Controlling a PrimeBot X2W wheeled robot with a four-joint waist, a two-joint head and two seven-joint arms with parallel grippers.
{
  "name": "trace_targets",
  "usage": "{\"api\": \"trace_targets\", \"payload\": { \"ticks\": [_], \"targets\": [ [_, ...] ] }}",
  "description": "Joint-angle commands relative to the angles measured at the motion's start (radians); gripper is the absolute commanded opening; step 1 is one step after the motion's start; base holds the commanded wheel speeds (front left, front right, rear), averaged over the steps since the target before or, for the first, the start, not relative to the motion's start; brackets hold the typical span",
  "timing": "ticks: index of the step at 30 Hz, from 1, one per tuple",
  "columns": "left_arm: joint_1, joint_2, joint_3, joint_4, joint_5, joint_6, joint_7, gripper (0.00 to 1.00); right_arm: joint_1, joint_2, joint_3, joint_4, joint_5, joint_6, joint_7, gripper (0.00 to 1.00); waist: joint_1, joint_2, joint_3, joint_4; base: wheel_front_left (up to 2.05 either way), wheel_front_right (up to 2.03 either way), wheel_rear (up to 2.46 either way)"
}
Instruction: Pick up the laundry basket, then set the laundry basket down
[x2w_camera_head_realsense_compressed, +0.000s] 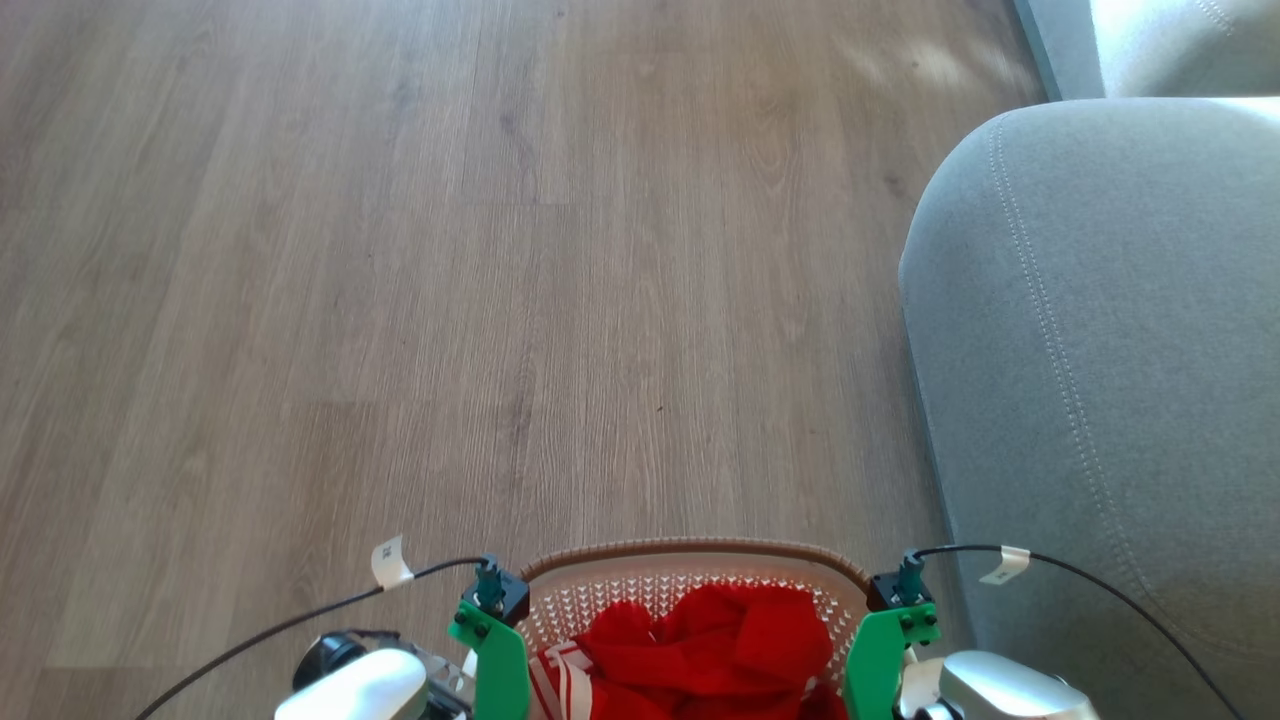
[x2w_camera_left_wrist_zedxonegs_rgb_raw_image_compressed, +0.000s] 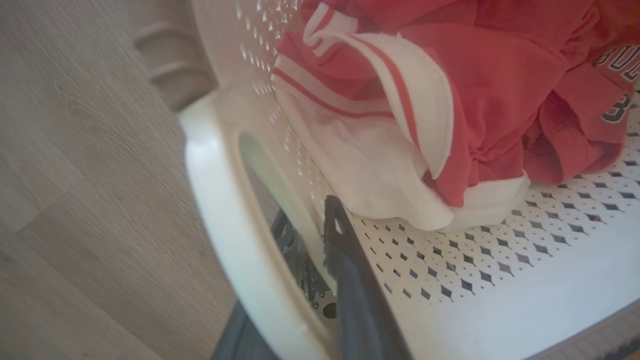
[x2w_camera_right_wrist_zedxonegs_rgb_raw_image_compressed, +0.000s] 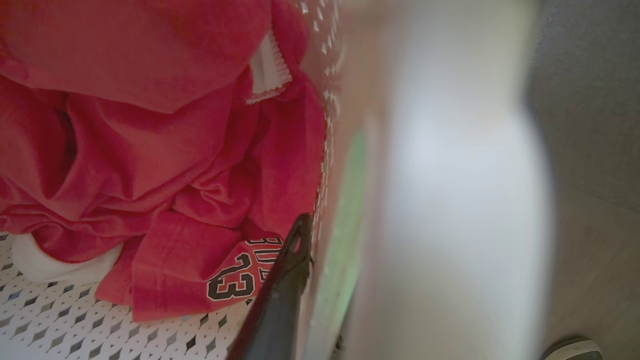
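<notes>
Between left pincer (x2w_camera_left_wrist_zedxonegs_rgb_raw_image_compressed: 307, 220) and right pincer (x2w_camera_right_wrist_zedxonegs_rgb_raw_image_compressed: 310, 235): laundry basket (x2w_camera_head_realsense_compressed: 690, 552) holding red jersey (x2w_camera_head_realsense_compressed: 720, 640) numbered 33; left pincer clamped astride white side handle (x2w_camera_left_wrist_zedxonegs_rgb_raw_image_compressed: 215, 200); right pincer's closure cannot be told, 1 finger (x2w_camera_right_wrist_zedxonegs_rgb_raw_image_compressed: 285, 290) inside wall.

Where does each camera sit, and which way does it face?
Head view: on the head, facing down at floor, sofa, laundry basket; pale forearms show.
Left wrist view: left wrist, along the left gripper astride the basket's wall.
Right wrist view: right wrist, along the right gripper's finger inside the basket.
All share the red clothes.
</notes>
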Motion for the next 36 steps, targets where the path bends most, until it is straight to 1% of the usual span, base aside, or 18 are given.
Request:
{"api": "trace_targets", "payload": {
  "ticks": [1, 36],
  "targets": [
    [-0.039, -0.015, 0.001, -0.040, 0.007, -0.018, -0.011, 0.00, -0.036, 0.030, 0.022, -0.034, -0.012, 0.007, -0.015, 0.00, 0.0001, 0.0000, -0.001, 0.000, 0.00, 0.00, 0.00],
    [-0.042, -0.024, 0.001, -0.019, 0.013, -0.018, -0.017, 0.00, -0.040, 0.031, 0.032, -0.023, 0.010, 0.007, -0.021, 0.00, 0.0001, 0.0000, -0.008, 0.007, 0.00, 0.00, 0.00]
  ]
}}
